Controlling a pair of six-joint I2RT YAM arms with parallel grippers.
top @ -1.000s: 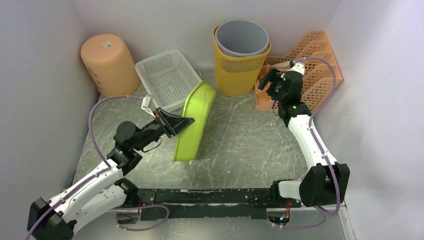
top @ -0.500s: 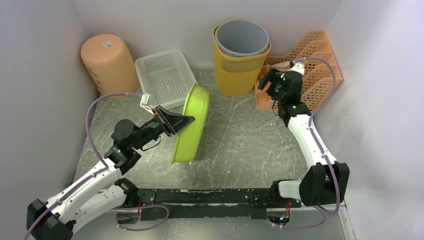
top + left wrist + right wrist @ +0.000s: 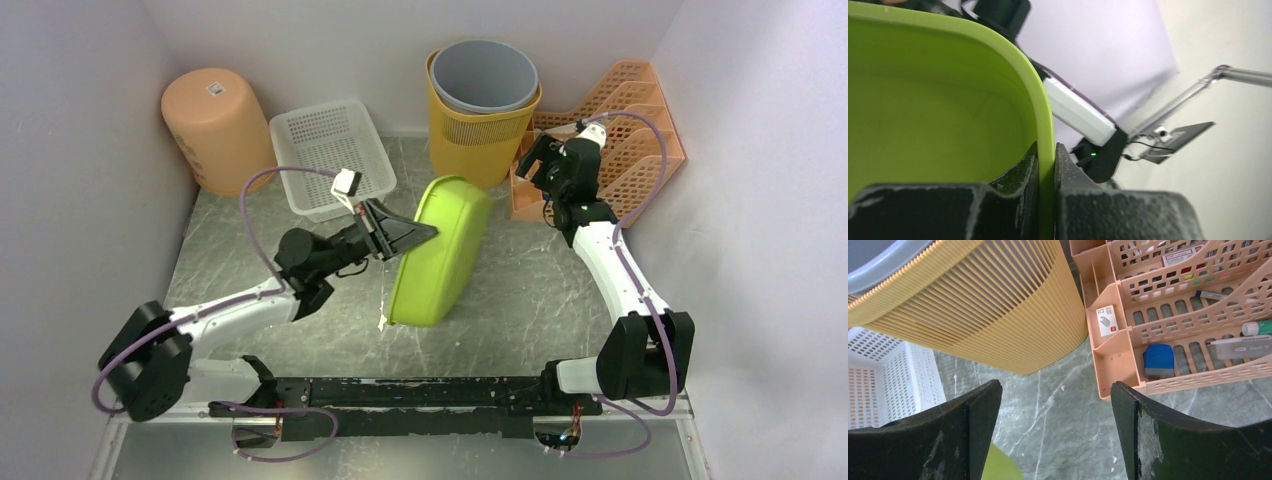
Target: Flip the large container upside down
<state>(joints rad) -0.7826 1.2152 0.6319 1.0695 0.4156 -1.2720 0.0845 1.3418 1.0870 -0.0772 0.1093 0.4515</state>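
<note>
Your lime-green tub [image 3: 440, 255] is being held up on its side above the grey marbled table [image 3: 530, 290], just in front of the yellow slatted bin [image 3: 470, 140] on the side nearer the arm bases. It is leaning, with its smooth underside facing up and to the right and its open side turning toward the left arm. You cannot tell from above whether its top end is touching the yellow bin.

Your left gripper [image 3: 425, 232] is pinching the tub's upper rim. In the left wrist view the fingers [image 3: 1023, 170] are pressing on either side of that rim, with the tub's hollow inside [image 3: 923, 110] filling the left of the picture.

Your right gripper [image 3: 532, 158] is hovering just right of the yellow bin, jaws spread wide and holding nothing. Its wrist camera is looking down past the yellow bin [image 3: 988, 305] and is catching a sliver of the tub [image 3: 998, 467] at the bottom edge.

A grey bin [image 3: 485, 75] is sitting nested inside the yellow bin. A peach desk organiser [image 3: 640, 130] is standing right of the yellow bin, with pens and small items lying in its compartments [image 3: 1168, 315]. A white mesh basket [image 3: 330, 155] is lying left of the yellow bin, and farther left a peach bucket [image 3: 215, 125] is sitting upside down in the corner.
</note>
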